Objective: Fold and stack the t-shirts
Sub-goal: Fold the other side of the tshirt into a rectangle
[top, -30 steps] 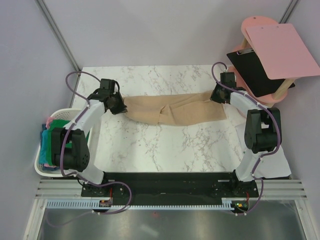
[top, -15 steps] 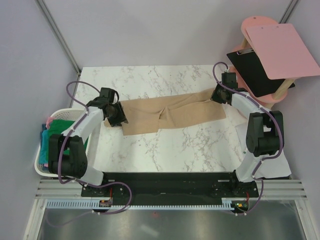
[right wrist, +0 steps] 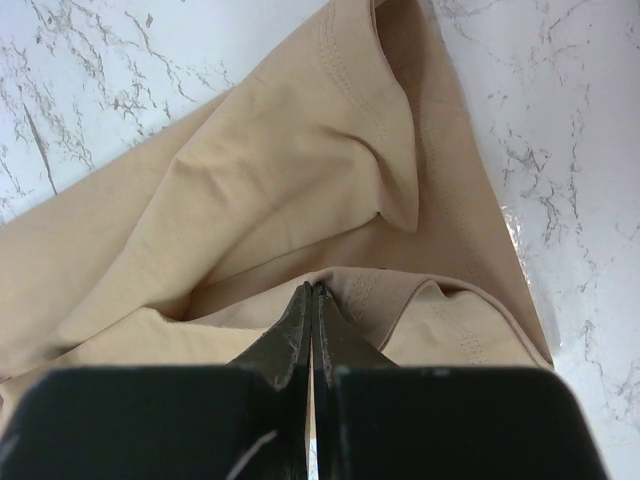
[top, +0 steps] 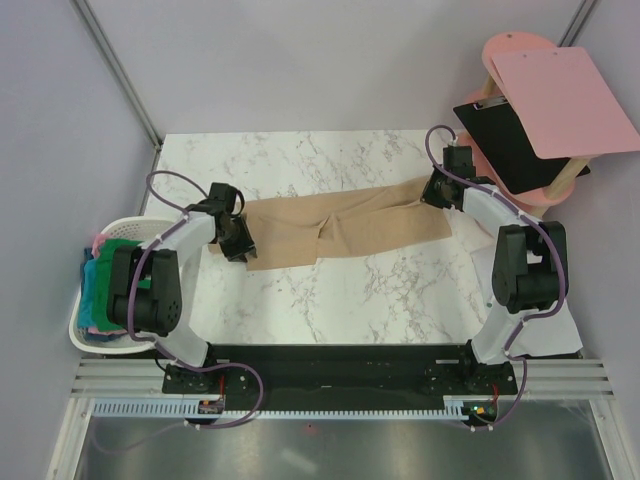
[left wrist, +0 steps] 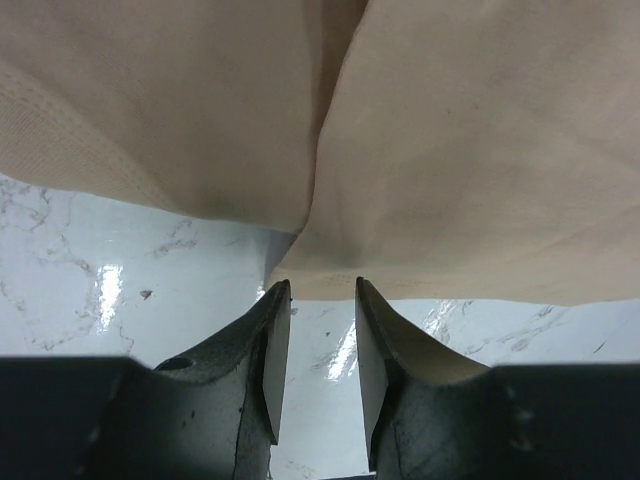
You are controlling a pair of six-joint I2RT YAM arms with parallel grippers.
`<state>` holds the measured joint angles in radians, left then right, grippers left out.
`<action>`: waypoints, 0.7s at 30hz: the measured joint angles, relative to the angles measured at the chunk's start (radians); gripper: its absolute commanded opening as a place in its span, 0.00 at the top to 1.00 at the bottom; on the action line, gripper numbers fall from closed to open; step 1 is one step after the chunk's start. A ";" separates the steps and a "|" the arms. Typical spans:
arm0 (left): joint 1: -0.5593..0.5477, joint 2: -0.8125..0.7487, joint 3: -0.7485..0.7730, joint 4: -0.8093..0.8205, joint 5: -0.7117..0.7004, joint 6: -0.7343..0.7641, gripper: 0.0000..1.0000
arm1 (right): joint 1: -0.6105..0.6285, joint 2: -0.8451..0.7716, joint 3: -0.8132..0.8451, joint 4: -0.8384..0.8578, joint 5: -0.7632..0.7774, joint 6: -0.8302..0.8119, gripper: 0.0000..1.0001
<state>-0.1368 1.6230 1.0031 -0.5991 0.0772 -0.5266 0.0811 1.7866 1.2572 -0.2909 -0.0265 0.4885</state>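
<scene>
One large soft-cloth tan t-shirt (top: 340, 228) on the white marble-patterned table (top: 330, 300), drawn out as a long band a little toward 12 o'clock from the table's middle. Long axis close to 9-to-3 in the top view, with the right end tipped slightly toward 2 o'clock, the wider left end dropping toward 8, and a crease crossing near the centre. Two black two-finger grippers, one at each end of the band. Left gripper (top: 240, 243) at the 9 o'clock end, jaws parted by a narrow gap with nothing between them, fingertips (left wrist: 278, 296) just short of the cloth's edge, over bare marble. Right gripper (top: 436, 190) at the 3 o'clock end, jaws pressed fully together, fingertips (right wrist: 300, 312) sunk into a raised fold of the tan cloth beside a stitched hem, pinching it. One white slatted plastic laundry basket (top: 128, 222) off the table's edge at 8 o'clock, holding three colours of bundled cloth: green cloth (top: 120, 250), teal-blue cloth (top: 95, 300) and a sliver of pink cloth (top: 98, 243). Two clipboards at 2 o'clock, off the table: pink clipboard (top: 565, 100) lying partly over black clipboard (top: 505, 140), both resting on one round pink stool (top: 515, 45).
</scene>
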 measured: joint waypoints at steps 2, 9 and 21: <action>0.000 0.007 -0.003 0.007 0.000 0.000 0.56 | 0.000 0.000 0.000 0.000 0.000 0.000 1.00; 0.000 0.041 -0.042 0.031 0.002 -0.001 0.46 | 0.000 0.000 0.000 0.000 -0.002 0.000 1.00; -0.010 0.077 -0.020 0.034 0.006 -0.005 0.98 | 0.000 0.000 -0.002 0.001 -0.005 0.001 1.00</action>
<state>-0.1463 1.6997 0.9833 -0.5655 0.0834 -0.5312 0.0811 1.7863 1.2552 -0.2897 -0.0311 0.4892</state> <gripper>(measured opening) 0.036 0.007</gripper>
